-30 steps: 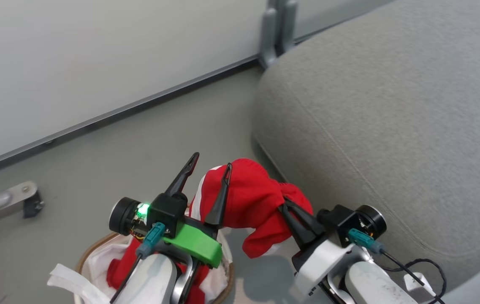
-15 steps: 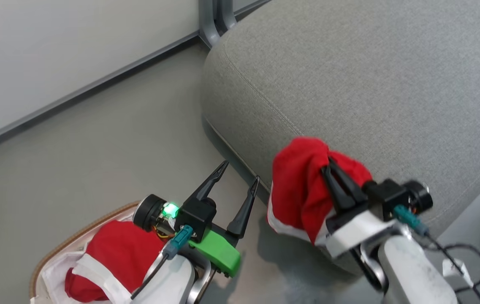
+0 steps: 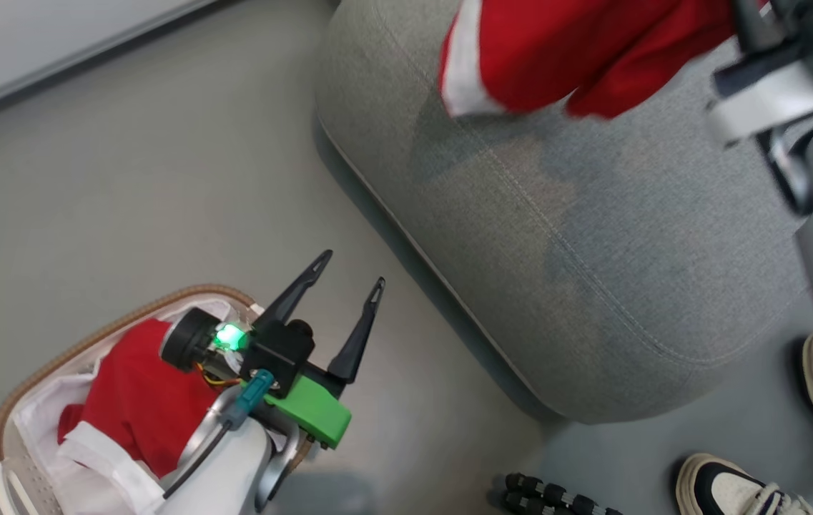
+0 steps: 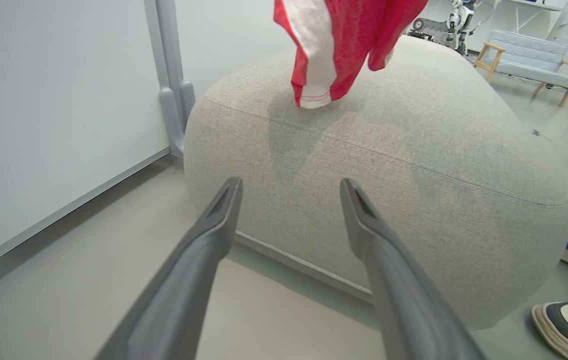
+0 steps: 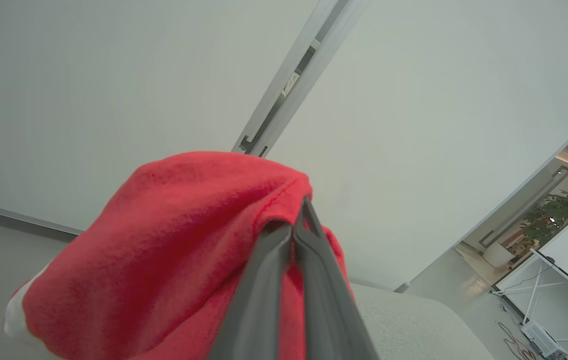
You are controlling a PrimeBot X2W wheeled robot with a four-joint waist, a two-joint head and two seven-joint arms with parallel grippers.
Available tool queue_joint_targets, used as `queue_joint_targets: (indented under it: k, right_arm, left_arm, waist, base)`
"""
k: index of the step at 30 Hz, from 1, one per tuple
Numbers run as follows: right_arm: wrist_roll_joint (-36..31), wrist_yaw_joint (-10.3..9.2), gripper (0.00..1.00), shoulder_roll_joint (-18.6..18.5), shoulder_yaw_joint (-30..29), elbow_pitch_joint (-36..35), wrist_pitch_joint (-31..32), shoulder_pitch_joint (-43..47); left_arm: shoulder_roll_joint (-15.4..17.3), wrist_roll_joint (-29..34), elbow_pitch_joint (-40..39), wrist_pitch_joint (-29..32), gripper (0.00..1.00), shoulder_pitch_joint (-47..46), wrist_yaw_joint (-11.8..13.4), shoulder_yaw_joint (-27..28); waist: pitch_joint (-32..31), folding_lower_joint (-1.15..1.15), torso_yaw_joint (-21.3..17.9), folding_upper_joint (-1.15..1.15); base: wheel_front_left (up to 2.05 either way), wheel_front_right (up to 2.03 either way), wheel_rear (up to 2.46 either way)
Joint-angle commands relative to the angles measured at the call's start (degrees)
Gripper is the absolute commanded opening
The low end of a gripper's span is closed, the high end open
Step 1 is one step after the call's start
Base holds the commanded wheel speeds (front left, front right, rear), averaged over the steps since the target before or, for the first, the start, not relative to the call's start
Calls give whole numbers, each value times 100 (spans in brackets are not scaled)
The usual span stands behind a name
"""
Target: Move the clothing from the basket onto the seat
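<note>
Head view has the left gripper (image 3: pixel 351 268) hanging with its fingers spread and nothing between them. Its tips are over the floor between the basket (image 3: pixel 91 340) and the grey seat (image 3: pixel 592 236). A plain red garment (image 3: pixel 134 400) lies in the basket on the white liner (image 3: pixel 41 422). The right gripper (image 5: pixel 299 215) has its fingers pinched together on the striped red garment (image 5: pixel 174 240), which dangles over the seat. A person's shoes (image 3: pixel 728 486) stand near the seat's corner.
</note>
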Motion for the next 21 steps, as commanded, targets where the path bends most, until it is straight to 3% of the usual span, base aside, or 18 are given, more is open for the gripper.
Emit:
queue_joint_targets:
  k: [1, 6, 11, 21]
  right_arm:
    - [-101, -8, 0, -61, -66, 112, -11, -238]
    - [-356, -8, 0, -396, -583, 641, -12, -1050]
    - [-728, -8, 0, -490, -1189, 979, -10, -1398]
    - [-1347, -8, 0, -44, -2364, 1595, -7, -933]
  left_arm:
    - [98, 77, -52, -2, 100, -106, -17, 72]
    - [241, 126, -180, -3, 100, -303, -17, 0]
    - [356, 135, -237, -3, 100, -515, -17, -129]
    - [479, 135, -208, -3, 100, -714, -18, -96]
  waist:
    - [458, 0, 14, -1]
    - [923, 0, 295, -1]
    - [1303, 0, 545, -1]
    - [1714, 0, 879, -1]
  base:
    - [0, 0, 0]
    - [0, 0, 0]
    - [0, 0, 0]
    - [0, 0, 0]
